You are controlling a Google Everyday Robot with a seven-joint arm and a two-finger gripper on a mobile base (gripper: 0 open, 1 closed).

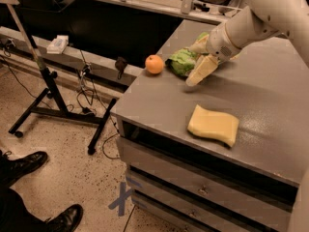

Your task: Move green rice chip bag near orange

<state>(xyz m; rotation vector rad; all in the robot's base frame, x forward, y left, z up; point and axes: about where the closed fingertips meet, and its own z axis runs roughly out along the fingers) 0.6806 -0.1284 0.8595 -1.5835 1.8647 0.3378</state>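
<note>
Upper middle of the frame: the gripper (191, 66), jaws spread, straddles the green rice chip bag (181, 62) lying on the desk (159, 100), just right of the orange (154, 64)

arm (275, 8) smooth white, rounded | gripper (190, 65) at green rice chip bag (179, 61); fingers (202, 69) pale cream, tapered
</note>
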